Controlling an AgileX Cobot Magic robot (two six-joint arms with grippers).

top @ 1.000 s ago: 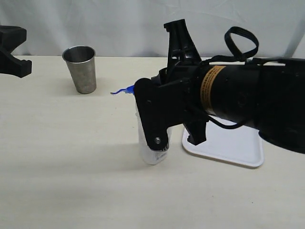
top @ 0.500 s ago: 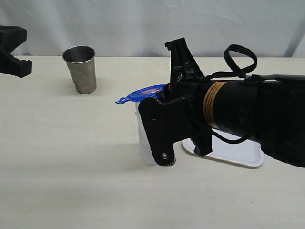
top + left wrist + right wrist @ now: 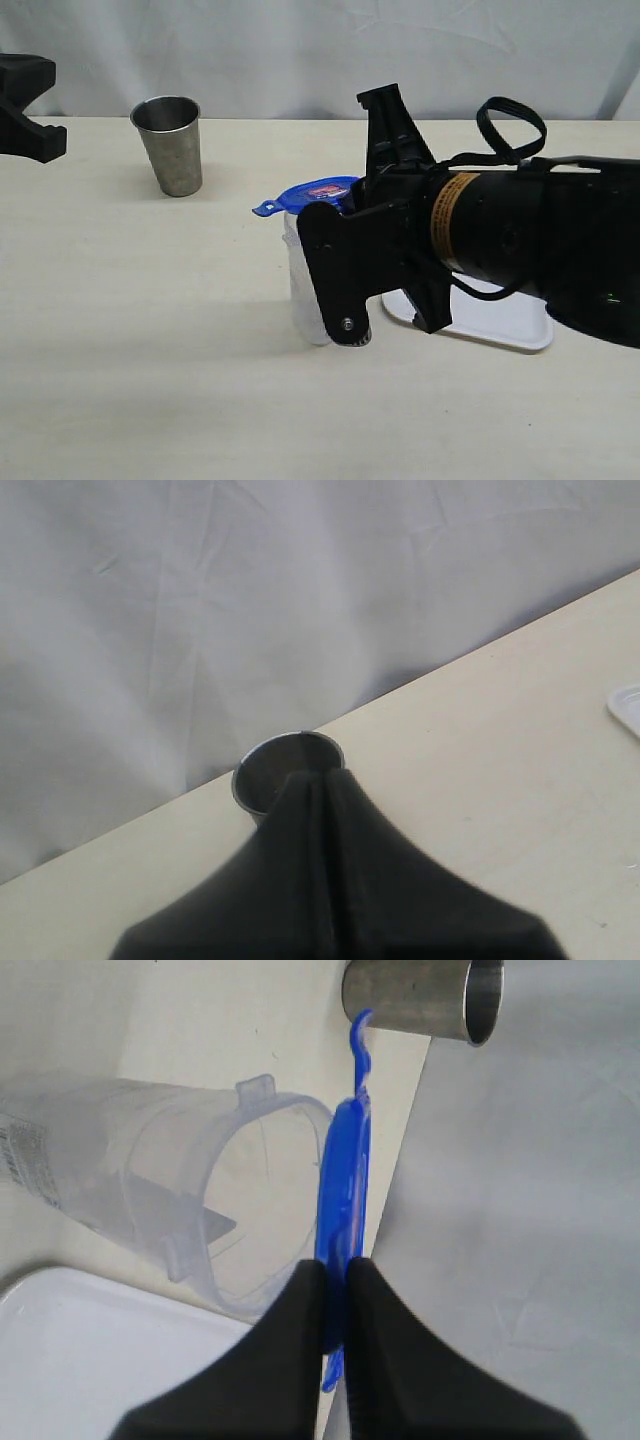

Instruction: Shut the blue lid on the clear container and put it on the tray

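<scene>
The clear container [image 3: 303, 290] stands upright on the table, just left of the tray [image 3: 505, 322]. My right gripper [image 3: 352, 203] is shut on one edge of the blue lid [image 3: 312, 193] and holds it roughly level over the container's open mouth. The right wrist view shows the lid [image 3: 345, 1175] edge-on between the fingertips of the right gripper [image 3: 337, 1272], with a narrow gap to the container's [image 3: 190, 1175] rim. The arm hides much of the container's right side. My left gripper [image 3: 318, 780] is shut and empty, at the table's far left [image 3: 25, 125].
A steel cup [image 3: 175, 145] stands at the back left of the table, also seen past the left fingers [image 3: 262, 770] and beyond the lid [image 3: 420, 995]. The tray's rim [image 3: 90, 1290] lies beside the container's base. A white cloth backs the table.
The right gripper has shifted a little to the right and lower, carrying the lid. The lid's top, mostly hidden a second ago, now shows over the container's mouth. The left arm is still.
</scene>
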